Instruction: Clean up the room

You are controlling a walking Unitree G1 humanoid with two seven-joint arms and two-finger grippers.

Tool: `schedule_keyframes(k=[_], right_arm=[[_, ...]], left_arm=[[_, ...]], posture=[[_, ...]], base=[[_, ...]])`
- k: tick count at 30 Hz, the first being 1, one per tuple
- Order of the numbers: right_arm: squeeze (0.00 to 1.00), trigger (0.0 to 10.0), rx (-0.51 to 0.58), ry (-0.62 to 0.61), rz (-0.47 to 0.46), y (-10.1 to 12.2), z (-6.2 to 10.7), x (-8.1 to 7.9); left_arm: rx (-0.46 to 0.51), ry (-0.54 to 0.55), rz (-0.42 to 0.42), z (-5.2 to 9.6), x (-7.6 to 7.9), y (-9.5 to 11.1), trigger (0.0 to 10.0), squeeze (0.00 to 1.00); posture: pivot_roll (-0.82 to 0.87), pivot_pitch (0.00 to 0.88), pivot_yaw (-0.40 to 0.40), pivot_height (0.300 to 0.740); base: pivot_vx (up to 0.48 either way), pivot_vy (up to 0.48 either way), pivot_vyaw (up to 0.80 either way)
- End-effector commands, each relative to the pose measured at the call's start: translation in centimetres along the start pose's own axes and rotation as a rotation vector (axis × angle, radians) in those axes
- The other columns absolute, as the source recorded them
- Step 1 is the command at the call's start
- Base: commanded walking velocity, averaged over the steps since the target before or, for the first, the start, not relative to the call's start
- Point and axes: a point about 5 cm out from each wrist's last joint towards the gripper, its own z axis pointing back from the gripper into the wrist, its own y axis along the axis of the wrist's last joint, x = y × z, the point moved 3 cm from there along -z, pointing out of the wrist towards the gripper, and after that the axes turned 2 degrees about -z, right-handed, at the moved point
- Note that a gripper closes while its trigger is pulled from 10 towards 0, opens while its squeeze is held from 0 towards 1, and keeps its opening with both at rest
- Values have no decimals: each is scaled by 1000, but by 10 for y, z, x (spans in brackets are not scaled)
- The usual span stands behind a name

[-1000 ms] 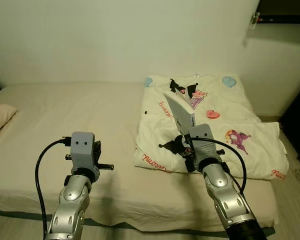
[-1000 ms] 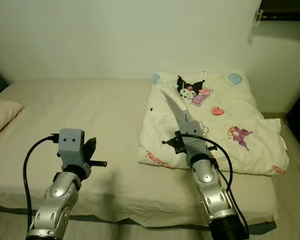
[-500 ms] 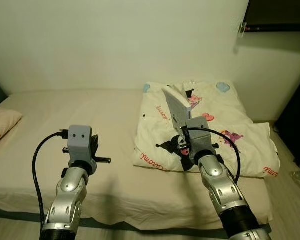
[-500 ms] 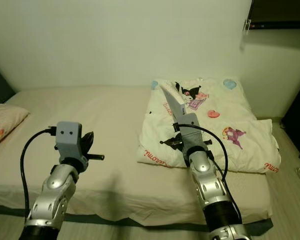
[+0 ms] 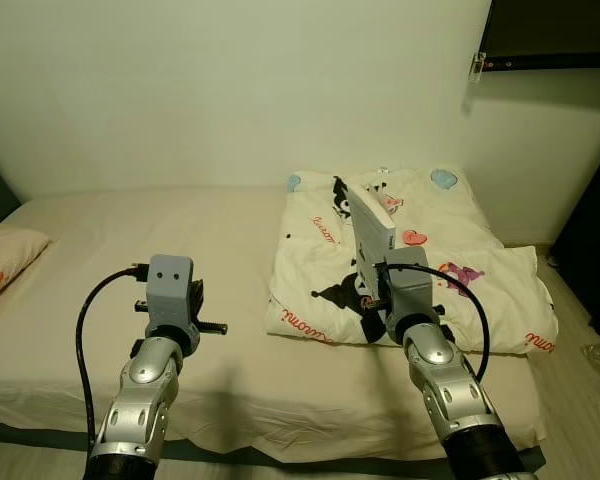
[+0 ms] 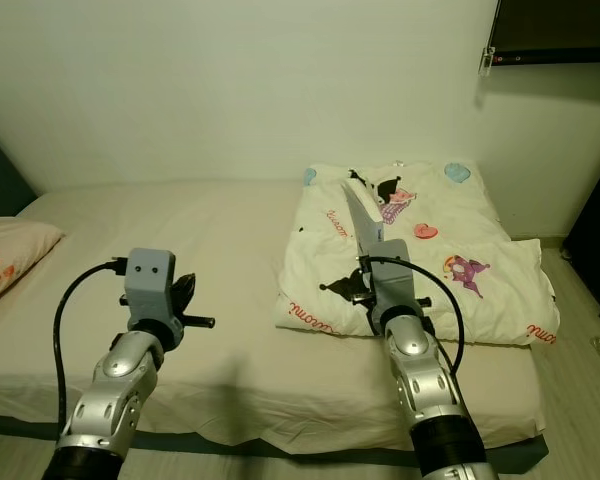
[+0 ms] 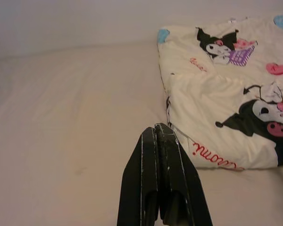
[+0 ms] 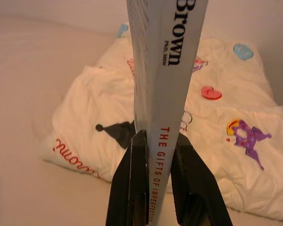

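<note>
My right gripper (image 8: 156, 150) is shut on a thin white book (image 5: 370, 226), whose spine (image 8: 167, 70) carries red and black lettering. The book stands nearly upright above the near edge of a folded cream blanket (image 5: 450, 260) with cartoon prints, which lies on the right side of the bed (image 5: 130, 250). My left gripper (image 7: 158, 136) is shut with nothing between its fingers. It hovers over the bare beige sheet to the left of the blanket (image 7: 217, 103).
A pillow (image 5: 2, 252) with orange marks lies at the bed's far left. A plain wall (image 5: 230, 90) runs behind the bed. A dark shelf (image 5: 550, 30) sits high on the right, and a strip of floor (image 5: 590, 330) shows beside the bed's right edge.
The camera has shifted slightly. The book in my right gripper has swung from leaning left to standing more upright. The left arm holds about the same pose.
</note>
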Motion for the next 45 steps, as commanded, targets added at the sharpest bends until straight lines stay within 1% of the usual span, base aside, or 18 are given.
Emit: schedule_keyframes(k=[1,4,6,9,10,12,14,18,20,26,29,30,32,41,45], right_arm=[[0,10000,36,37,-10,10,1,-6],[0,10000,40,42,5,10,1,-7],[0,10000,40,44,20,10,1,-8],[0,10000,21,31,-1,7,1,-9],[0,10000,20,26,-1,7,1,-9],[0,10000,14,8,-39,6,1,-6],[0,10000,7,-1,-34,5,1,-3],[0,10000,5,-2,-30,5,1,-2],[0,10000,4,0,-32,4,2,-2],[0,10000,-5,3,-16,3,4,-5],[0,10000,-19,-13,-38,0,4,-4],[0,10000,-22,-16,-63,0,4,-3],[0,10000,-18,-22,-71,0,5,-2],[0,10000,-3,-26,-65,3,7,0],[0,10000,-2,-20,-73,3,7,-1]], left_arm=[[-27,7,15,3,0,-6,10000,0],[-26,0,13,3,1,-5,10000,0],[-26,-6,-14,3,2,-4,10000,0],[-44,11,-31,3,2,-8,10000,0],[-45,16,-14,3,2,-8,10000,0],[-57,14,-5,3,2,-8,10000,0],[-51,1,-27,3,2,-6,10000,0],[-48,-1,-30,3,1,-6,10000,0],[-61,-5,-44,3,0,-7,10000,0],[-50,-16,-44,4,0,-6,10000,0],[-49,-18,-46,3,1,-5,10000,0],[-41,-20,-49,3,1,-4,10000,0],[-33,-22,-45,3,2,-2,10000,0],[11,-33,-8,5,4,5,10000,0],[11,-28,-14,5,3,5,10000,0]], posture=[[-83,67,43,740],[-79,67,37,740],[-79,67,37,740],[-75,73,32,740],[-75,73,32,740],[-72,77,33,740],[-70,81,35,740],[-69,82,37,740],[-67,85,38,740],[-67,88,41,740],[-66,89,43,740],[-66,89,43,740],[-65,89,45,740],[-66,88,45,740],[-64,89,43,740]], base=[[0,0,0],[0,-320,533],[0,-480,800],[0,-480,800],[0,0,800],[0,0,0],[0,0,0],[0,0,0],[0,0,0],[0,0,0],[0,0,0],[0,0,-800],[0,0,-800],[0,0,-800],[0,0,-722]])
